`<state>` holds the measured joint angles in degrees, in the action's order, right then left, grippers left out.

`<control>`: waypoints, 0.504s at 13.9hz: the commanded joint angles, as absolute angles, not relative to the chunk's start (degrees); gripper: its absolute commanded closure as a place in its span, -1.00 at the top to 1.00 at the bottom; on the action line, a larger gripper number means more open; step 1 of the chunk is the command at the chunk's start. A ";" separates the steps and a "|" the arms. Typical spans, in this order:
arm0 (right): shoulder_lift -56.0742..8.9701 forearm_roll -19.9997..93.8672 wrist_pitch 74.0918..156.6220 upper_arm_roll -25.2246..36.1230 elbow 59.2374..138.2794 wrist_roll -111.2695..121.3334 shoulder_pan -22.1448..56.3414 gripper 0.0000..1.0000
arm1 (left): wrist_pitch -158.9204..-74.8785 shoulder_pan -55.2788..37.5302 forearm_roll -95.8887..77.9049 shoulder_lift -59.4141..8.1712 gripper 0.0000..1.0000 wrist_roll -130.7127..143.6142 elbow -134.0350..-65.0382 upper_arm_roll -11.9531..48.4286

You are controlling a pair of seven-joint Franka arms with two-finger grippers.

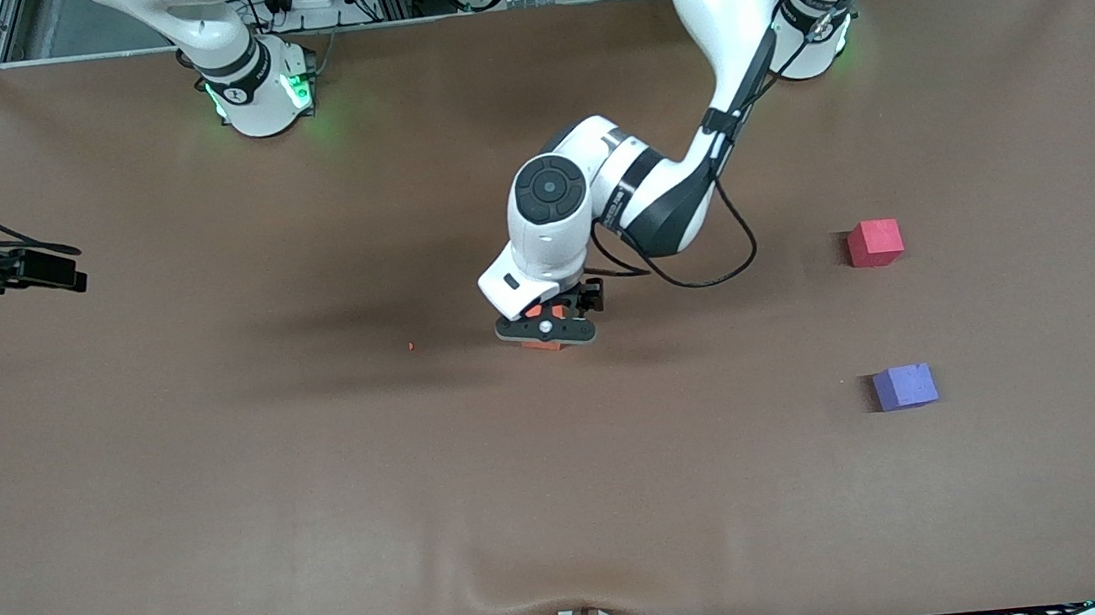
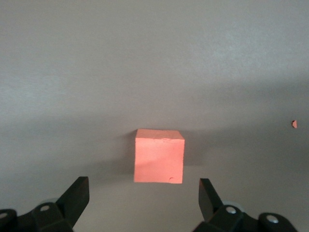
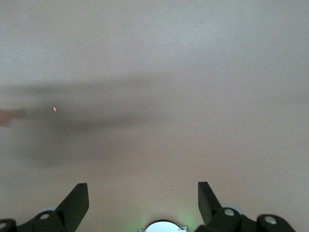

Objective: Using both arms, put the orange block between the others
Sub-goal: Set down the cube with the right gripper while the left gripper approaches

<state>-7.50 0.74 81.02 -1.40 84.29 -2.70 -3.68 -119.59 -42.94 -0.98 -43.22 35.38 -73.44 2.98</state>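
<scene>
The orange block lies on the brown table near its middle. My left gripper hangs low right over it and is open; its fingertips stand wide apart and touch nothing, and the hand hides most of the block in the front view. The others lie toward the left arm's end: a pinkish-red cube and a purple cube nearer the front camera, with a gap between them. My right gripper waits open and empty, high over bare table at the right arm's end.
A tiny orange crumb lies on the brown table mat, beside the orange block toward the right arm's end. The right arm's base and the left arm's base stand along the table's edge farthest from the front camera.
</scene>
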 commanded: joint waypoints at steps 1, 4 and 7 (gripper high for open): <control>-4.83 -0.79 81.56 -1.41 85.61 -3.69 -2.46 1.00 | -121.80 -44.38 -1.23 -46.40 1.00 35.07 -71.37 2.20; -4.31 -1.14 81.65 -1.32 84.99 -3.60 -2.20 1.00 | -123.39 -44.91 -1.23 -48.69 1.00 35.24 -71.46 2.29; -4.04 -1.58 81.30 -1.32 84.29 -3.52 -2.72 1.00 | -123.57 -44.91 -1.23 -49.83 1.00 35.51 -71.54 2.29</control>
<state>-5.03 -0.12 81.37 -1.26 84.14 -2.75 -2.67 -123.66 -44.34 -0.98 -48.62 35.38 -73.37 2.93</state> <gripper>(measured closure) 0.000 0.000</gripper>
